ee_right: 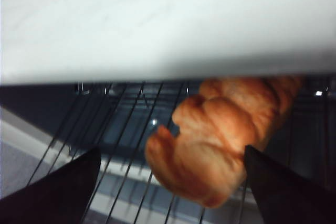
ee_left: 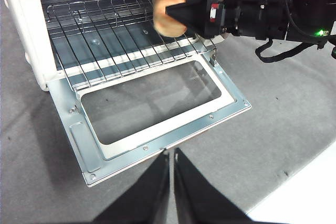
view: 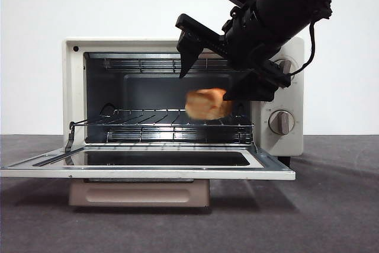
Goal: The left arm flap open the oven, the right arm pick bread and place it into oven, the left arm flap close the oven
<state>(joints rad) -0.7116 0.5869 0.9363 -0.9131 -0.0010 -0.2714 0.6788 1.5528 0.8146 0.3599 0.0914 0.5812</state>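
The oven (view: 77, 87) door lies flat open, my right gripper (view: 216, 81) hangs at the mouth with jaws spread wide, the bread (view: 206, 103) blurred just above the rack, seemingly released, and my left gripper (ee_left: 171, 166), jaws together, has the door left to close.

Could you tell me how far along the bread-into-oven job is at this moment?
Done: the oven door is flapped fully open. In hand: the right gripper, jaws open, is at the oven mouth, and the blurred bread is just above the wire rack; whether it has landed is unclear. Left: withdraw the right arm, then the left gripper, jaws shut, closes the door.
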